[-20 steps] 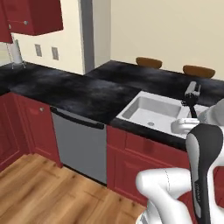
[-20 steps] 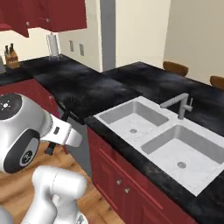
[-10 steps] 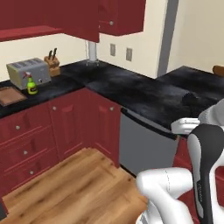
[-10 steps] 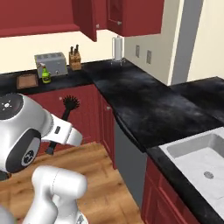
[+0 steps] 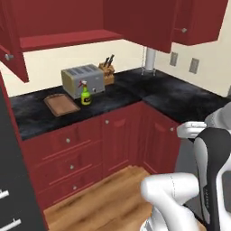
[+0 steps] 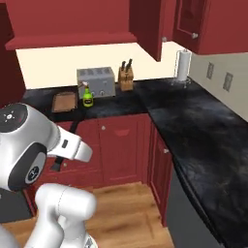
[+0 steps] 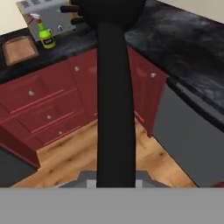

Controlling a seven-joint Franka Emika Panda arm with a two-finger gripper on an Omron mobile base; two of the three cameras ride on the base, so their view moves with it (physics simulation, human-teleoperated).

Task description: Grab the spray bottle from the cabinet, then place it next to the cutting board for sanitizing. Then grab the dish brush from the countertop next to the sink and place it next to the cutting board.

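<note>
Firmly clamped on the black dish brush (image 7: 114,87), gripper (image 7: 114,181) narrow. Spray bottle (image 5: 85,96) stood beside cutting board (image 5: 61,104) on countertop (image 5: 171,97).

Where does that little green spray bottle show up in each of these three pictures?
Left base view: the spray bottle stands upper left, on the countertop, between the cutting board and the toaster.
Right base view: left of centre, in front of the toaster's left end.
Hand view: top left corner, beside the dark handle.
Shared landmark: the silver toaster just behind it.
</note>
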